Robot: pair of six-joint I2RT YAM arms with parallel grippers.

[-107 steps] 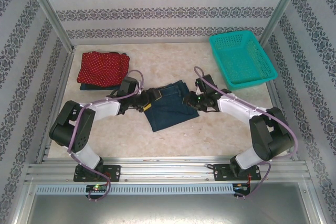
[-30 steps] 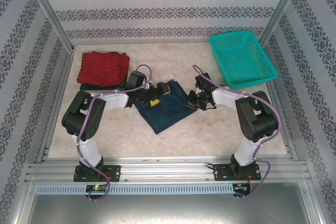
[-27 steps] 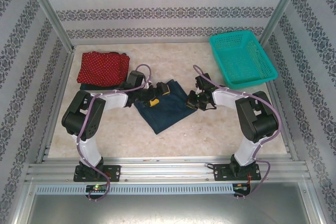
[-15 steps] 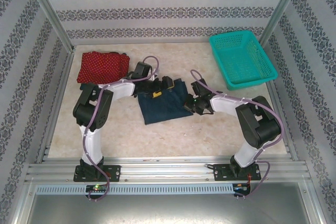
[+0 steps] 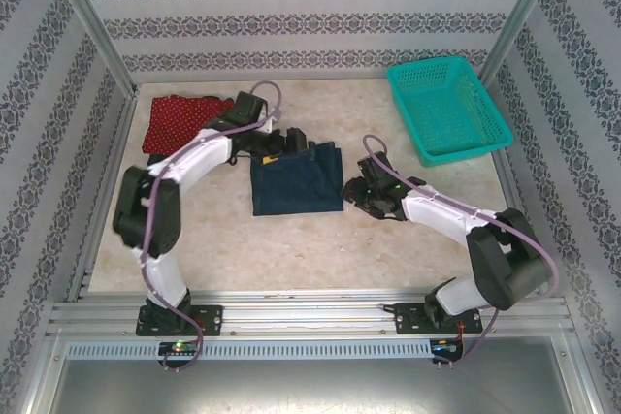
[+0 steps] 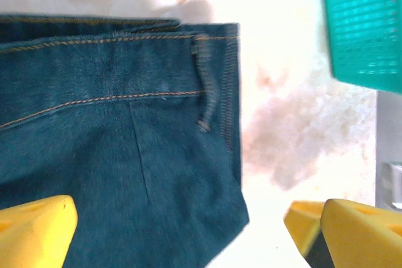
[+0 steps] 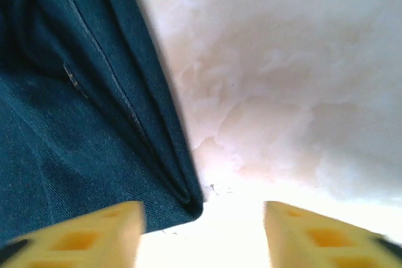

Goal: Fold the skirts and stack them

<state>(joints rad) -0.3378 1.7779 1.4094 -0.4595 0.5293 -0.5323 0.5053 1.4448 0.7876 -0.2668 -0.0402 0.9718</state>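
One folded denim skirt (image 5: 296,179) lies flat at the middle of the table (image 5: 408,239). Left gripper (image 5: 293,144) is over its far edge, jaws fully apart, holding nothing. Right gripper (image 5: 355,189) is just beside its right edge, jaws parted, empty. Red dotted skirt (image 5: 179,121) lies back-left. Teal basket (image 5: 448,109) stands back-right.

No legible text or labels anywhere.
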